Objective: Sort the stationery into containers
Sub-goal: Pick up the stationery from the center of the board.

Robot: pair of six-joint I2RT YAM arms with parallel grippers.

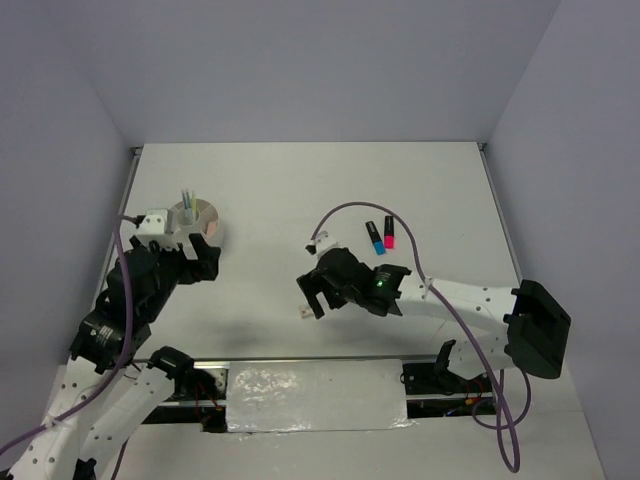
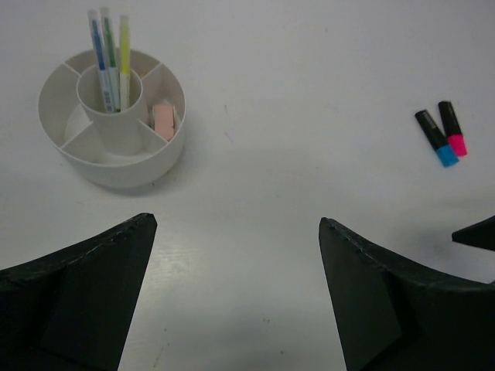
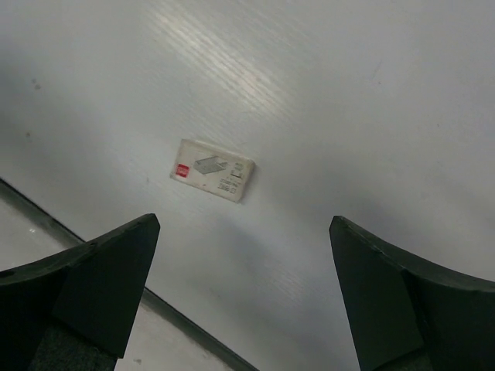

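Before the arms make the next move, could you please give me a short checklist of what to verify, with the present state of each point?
1. Right claw open and empty: ok.
2. White eraser flat on the table, free, ahead of that claw: ok.
3. Height of that claw above the eraser: cannot tell.
4. Left claw open, empty, apart from the tub: ok.
5. Tub upright, pink eraser in one outer compartment, other outer compartments look empty: ok.
6. Blue highlighter and pink highlighter sorted: not ok, both lie on the table.
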